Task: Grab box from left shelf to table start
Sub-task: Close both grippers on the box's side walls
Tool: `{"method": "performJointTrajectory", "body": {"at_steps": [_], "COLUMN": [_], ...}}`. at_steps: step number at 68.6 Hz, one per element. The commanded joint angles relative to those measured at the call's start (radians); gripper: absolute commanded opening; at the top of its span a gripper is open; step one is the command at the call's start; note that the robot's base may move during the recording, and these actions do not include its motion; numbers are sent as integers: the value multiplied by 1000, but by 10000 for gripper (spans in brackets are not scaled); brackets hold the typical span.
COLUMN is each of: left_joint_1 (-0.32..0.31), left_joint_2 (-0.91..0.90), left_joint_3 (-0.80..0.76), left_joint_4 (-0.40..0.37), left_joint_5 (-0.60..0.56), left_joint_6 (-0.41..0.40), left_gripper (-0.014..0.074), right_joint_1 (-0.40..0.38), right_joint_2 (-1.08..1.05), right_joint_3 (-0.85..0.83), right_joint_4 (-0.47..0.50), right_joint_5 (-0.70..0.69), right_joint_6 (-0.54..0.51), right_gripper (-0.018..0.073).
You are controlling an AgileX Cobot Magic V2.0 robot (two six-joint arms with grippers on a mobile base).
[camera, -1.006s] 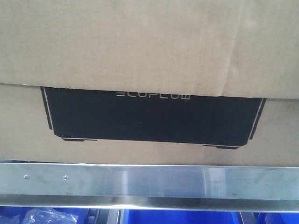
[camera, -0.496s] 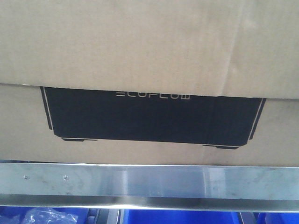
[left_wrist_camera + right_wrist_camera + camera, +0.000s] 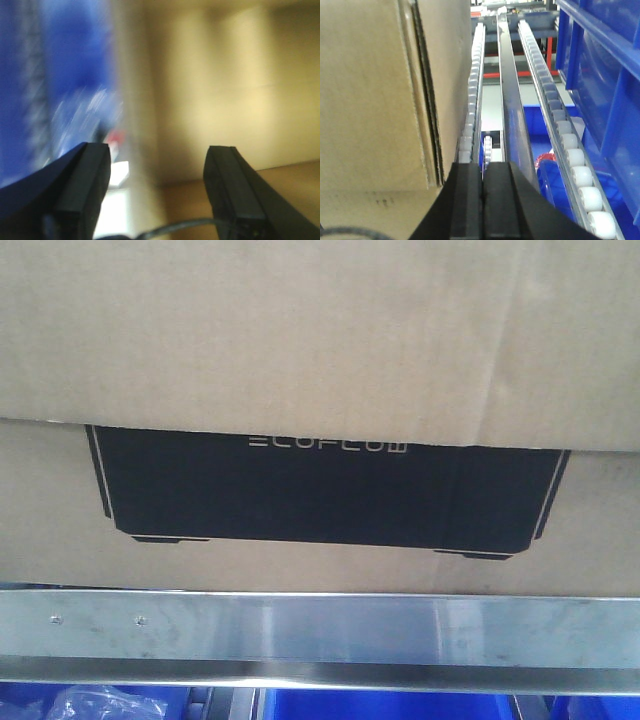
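The brown cardboard box [image 3: 320,350] with its black ECOFLOW panel fills the front view and sits on the left shelf behind the silver front rail [image 3: 320,632]. My left gripper [image 3: 157,165] is open and empty, close to a blurred cardboard face of the box [image 3: 225,90]. My right gripper [image 3: 483,172] is shut with nothing between the fingers, beside the box's side [image 3: 370,100] and over the shelf's roller tracks [image 3: 472,90]. Neither gripper shows in the front view.
Blue plastic bins [image 3: 400,707] sit below the rail, one holding a clear plastic bag [image 3: 105,703]. In the right wrist view a blue bin wall [image 3: 605,75] stands to the right of a white roller track [image 3: 565,130].
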Motion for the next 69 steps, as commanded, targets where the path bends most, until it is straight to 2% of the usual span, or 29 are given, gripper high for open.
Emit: {"method": "performJointTrajectory", "body": {"at_steps": [1,9,14,17,24,29,37,50,55,69], "left_joint_1": [-9,-9,-9,-9,-9,-9,-9,-9,-9,-9], "left_joint_2": [14,38,41,41,41,41,41,41,41,41], "left_joint_3": [-53,-55,-55,-55,-55,-55,-55,-55,-55,-55], "left_joint_4": [11,7,7,7,9,18,18,18,18,18], "left_joint_5": [-24,-17,-13,-13,-13,-13,-13,-11,-11,-11], "left_joint_6": [-25,-25,-25,-25,-25,-25,-25,-25,-25,-25], "left_gripper": [316,316,316,316,316,316,316,316,316,316], "right_joint_1": [-3,-3,-3,-3,-3,-3,-2,-2,-2,-2], "right_joint_2": [-9,-9,-9,-6,16,62,188,482,609,923], "right_joint_3": [-65,-148,-206,-244,-329,-402,-537,-808,-923,-1217], "right_joint_4": [-10,-10,-10,-10,-10,-10,-10,-2,20,20], "right_joint_5": [-96,-42,5,39,116,177,309,482,580,843], "right_joint_6": [-3,-3,-3,-3,-4,-4,-4,-34,-66,-68], "right_gripper": [58,71,150,238,519,642,609,606,606,606]}}
